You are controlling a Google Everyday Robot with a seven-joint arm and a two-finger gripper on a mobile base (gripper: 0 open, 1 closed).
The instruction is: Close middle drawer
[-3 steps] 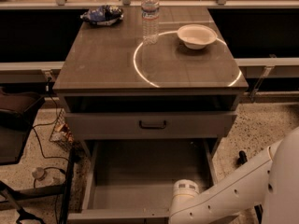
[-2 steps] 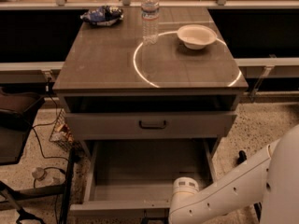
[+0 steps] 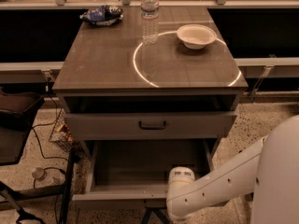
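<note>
The middle drawer stands pulled far out of the grey-brown cabinet. Its long bare box is open to view, and its low front lies near the bottom edge of the view. My white arm reaches in from the lower right, with its wrist over the drawer's front right part. My gripper hangs as a dark shape at the drawer front, by the small dark handle, and is mostly cut off by the bottom edge.
The taller-fronted top drawer sits slightly open above it. On the cabinet top stand a water bottle, a white bowl and a blue bag. A dark chair and cables are on the left.
The middle drawer's front has moved a little inward toward the cabinet. My wrist and gripper have moved with it, away from the bottom edge.
</note>
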